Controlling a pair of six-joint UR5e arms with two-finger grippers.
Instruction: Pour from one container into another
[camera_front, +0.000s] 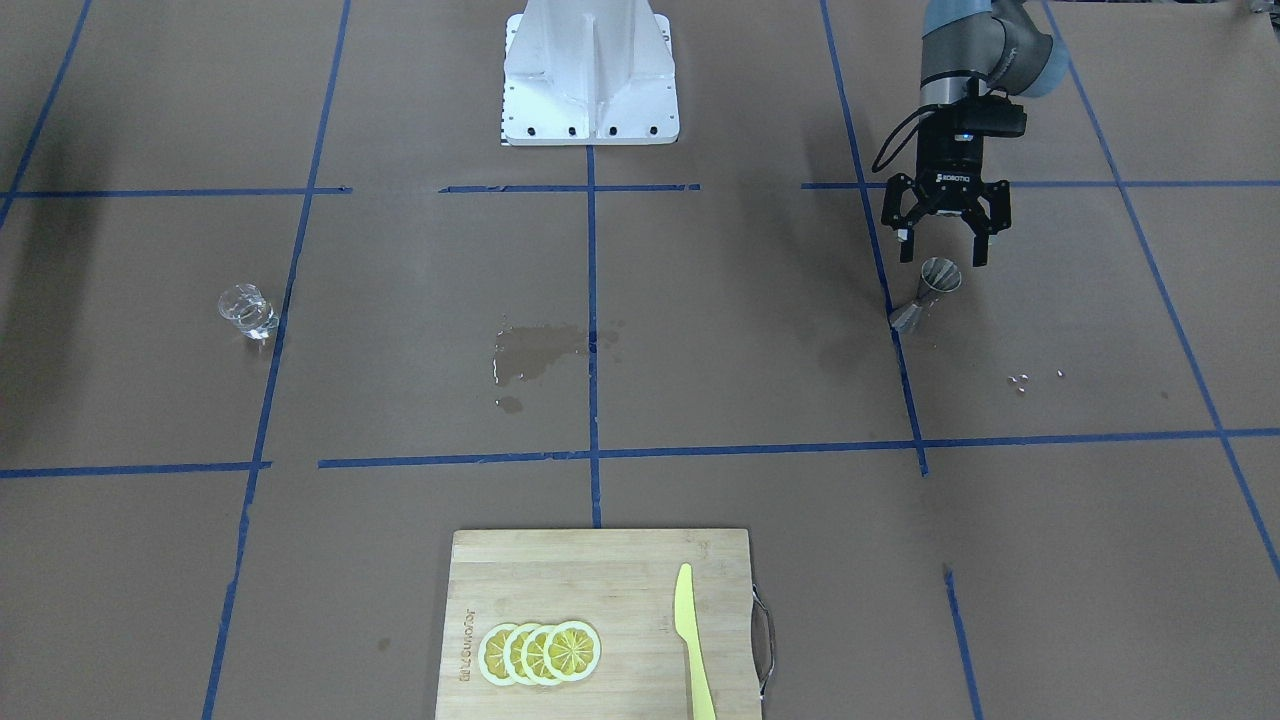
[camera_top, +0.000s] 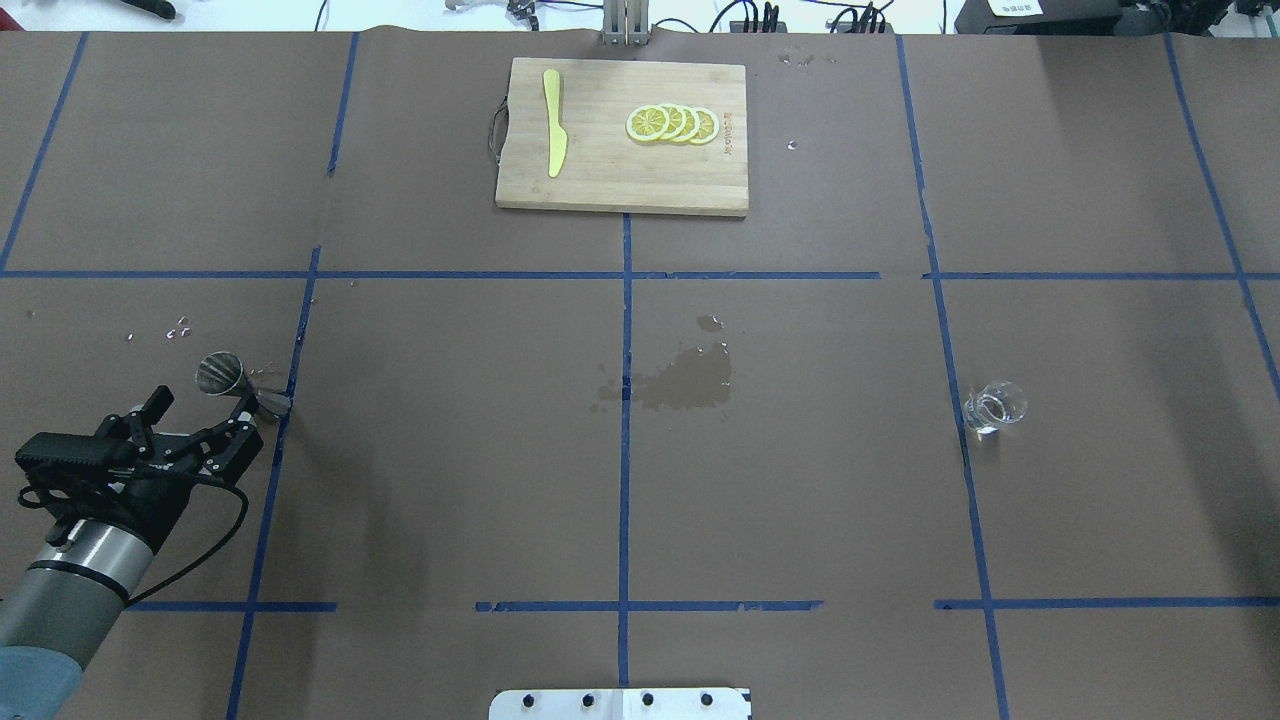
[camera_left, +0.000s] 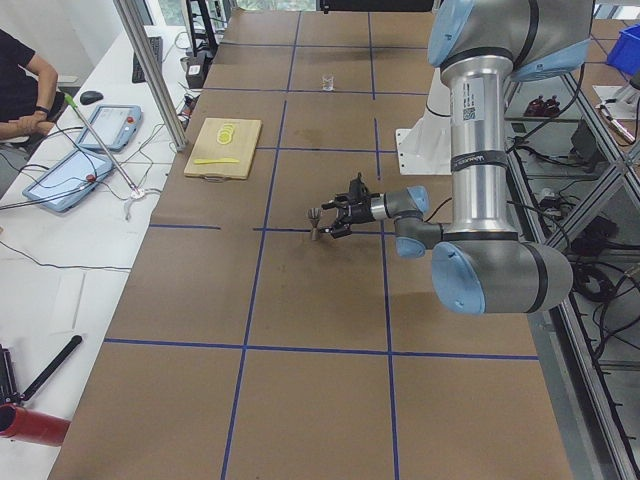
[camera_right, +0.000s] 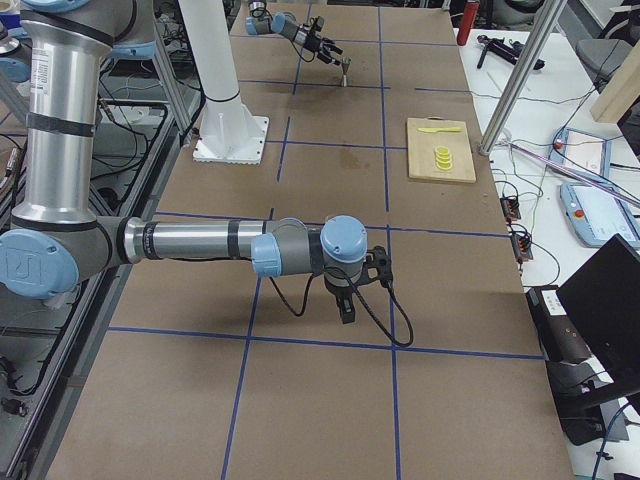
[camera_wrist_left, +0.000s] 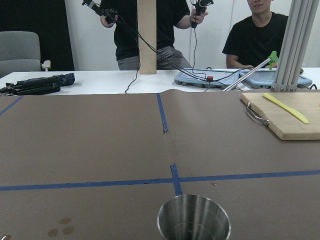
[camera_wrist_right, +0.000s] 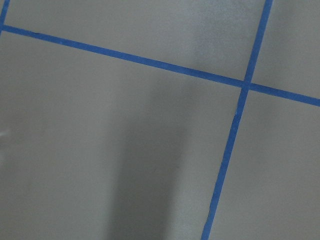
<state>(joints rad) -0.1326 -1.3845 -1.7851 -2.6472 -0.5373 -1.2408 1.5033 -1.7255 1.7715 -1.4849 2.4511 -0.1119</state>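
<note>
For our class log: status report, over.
Left hand open near steel jigger. Right hand state unclear. Glass cup alone, across table. Wet patch between them.

Jigger (camera_front: 926, 293) brushed metal; cup (camera_front: 246, 309) clear glass.

Brown table (camera_front: 750, 330) gridded with blue tape (camera_front: 592, 250), silver jigger (camera_front: 928, 292), clear glass cup (camera_front: 246, 309), yellow knife (camera_front: 690, 640), pale wooden board (camera_front: 620, 590).

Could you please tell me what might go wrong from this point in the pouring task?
1. The open left gripper hovers right by the narrow-waisted jigger, so an off-centre approach could tip it over.
2. The glass cup stands far off on the other side, so it probably has to be carried over. A wet patch already lies between them, and more could spill on the way.
</note>
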